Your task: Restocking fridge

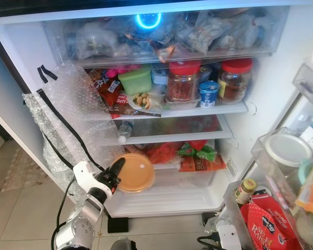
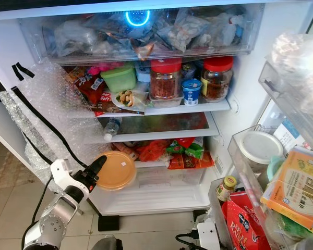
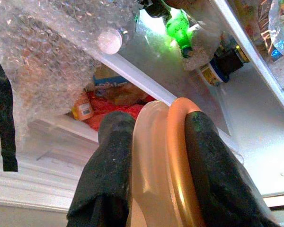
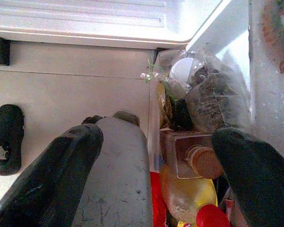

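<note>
Left eye view: the left hand (image 1: pixel 116 172) was seen closed on the rim of an orange lidded container (image 1: pixel 136 172), held on edge just in front of the fridge's bottom drawer (image 1: pixel 169 195), below the water bottle shelf (image 1: pixel 172 136). The container was judged stiff, light and smooth, so a pinch across lid and base at the rim should be kept firm. Right of the drawer, by the door bins (image 1: pixel 281 172), the right hand (image 4: pixel 156 175) was spread wide, nothing held.
</note>
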Controlling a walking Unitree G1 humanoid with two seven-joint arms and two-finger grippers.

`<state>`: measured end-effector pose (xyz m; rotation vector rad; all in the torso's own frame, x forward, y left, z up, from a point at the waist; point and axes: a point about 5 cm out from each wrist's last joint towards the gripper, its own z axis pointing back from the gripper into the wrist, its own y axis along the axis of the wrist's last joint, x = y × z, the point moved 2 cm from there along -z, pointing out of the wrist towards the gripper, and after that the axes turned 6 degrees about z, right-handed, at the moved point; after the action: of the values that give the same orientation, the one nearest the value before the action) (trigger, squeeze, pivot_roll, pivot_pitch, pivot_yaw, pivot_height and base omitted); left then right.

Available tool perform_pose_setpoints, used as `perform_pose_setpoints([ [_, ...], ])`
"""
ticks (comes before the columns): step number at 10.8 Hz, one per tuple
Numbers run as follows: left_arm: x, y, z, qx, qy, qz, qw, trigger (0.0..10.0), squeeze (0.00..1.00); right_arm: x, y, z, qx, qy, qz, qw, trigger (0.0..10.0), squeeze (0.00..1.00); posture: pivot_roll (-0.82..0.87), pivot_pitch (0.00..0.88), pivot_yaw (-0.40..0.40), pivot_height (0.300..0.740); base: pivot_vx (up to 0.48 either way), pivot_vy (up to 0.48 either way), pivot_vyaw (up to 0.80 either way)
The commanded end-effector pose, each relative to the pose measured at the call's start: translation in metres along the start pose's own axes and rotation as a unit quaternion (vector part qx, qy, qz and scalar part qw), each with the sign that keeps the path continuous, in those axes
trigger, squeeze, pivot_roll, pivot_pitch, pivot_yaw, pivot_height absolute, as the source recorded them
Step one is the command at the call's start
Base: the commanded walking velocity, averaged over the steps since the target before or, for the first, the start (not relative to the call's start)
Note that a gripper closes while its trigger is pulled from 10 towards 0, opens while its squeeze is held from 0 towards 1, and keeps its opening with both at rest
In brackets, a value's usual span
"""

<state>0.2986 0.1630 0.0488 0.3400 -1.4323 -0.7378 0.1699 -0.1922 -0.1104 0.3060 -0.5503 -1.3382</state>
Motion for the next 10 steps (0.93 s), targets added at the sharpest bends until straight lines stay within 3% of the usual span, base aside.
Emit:
perform_pose_setpoints([
  [1, 0.0021, 0.0033, -0.0029, 0.008, -0.007, 0.010, 1.000, 10.0, 0.00, -0.0061, -0.0127, 0.0020, -0.024, 0.011, -0.003, 1.000, 10.0, 0.00, 0.02, 0.038, 0.048, 0.670, 0.000, 0.000, 0.00],
  [3, 0.0029, 0.0025, -0.0040, 0.011, -0.010, 0.014, 1.000, 10.0, 0.00, -0.0038, -0.0145, 0.0024, -0.026, 0.010, -0.003, 1.000, 10.0, 0.00, 0.02, 0.038, 0.048, 0.670, 0.000, 0.000, 0.00],
  [10, 0.0063, 0.0013, -0.0053, 0.006, -0.024, 0.017, 1.000, 10.0, 0.00, -0.0033, -0.0091, 0.0011, -0.021, 0.011, 0.000, 1.000, 10.0, 0.00, 0.02, 0.039, 0.048, 0.670, 0.257, 0.000, 0.00],
])
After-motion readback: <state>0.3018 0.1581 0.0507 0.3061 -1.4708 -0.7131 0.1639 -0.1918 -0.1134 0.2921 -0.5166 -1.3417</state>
